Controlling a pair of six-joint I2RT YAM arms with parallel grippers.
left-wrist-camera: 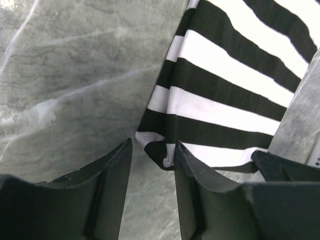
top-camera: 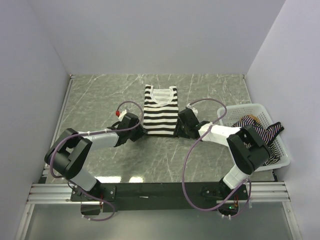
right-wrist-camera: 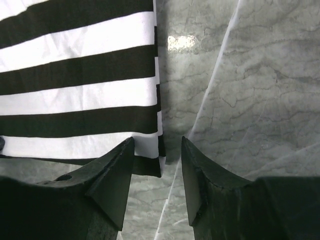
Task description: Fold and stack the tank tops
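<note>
You are working in a robotics lab test cell, not a home. Plain pale lilac-white panel walls (top-camera: 150,35) box in a grey-green marble-patterned tabletop (top-camera: 100,95) on three sides. Along its near edge a silver aluminium extrusion rail (top-camera: 50,192) carries a black mounting bar (top-camera: 160,190) with the left arm (top-camera: 75,155) and right arm (top-camera: 245,150) bolted on. Loose purple cables (top-camera: 184,166) loop from their bases.

white arms (top-camera: 100,136) with black joints, looping purple cables (top-camera: 185,165), matte black wedge fingers (left-wrist-camera: 115,185).
</note>
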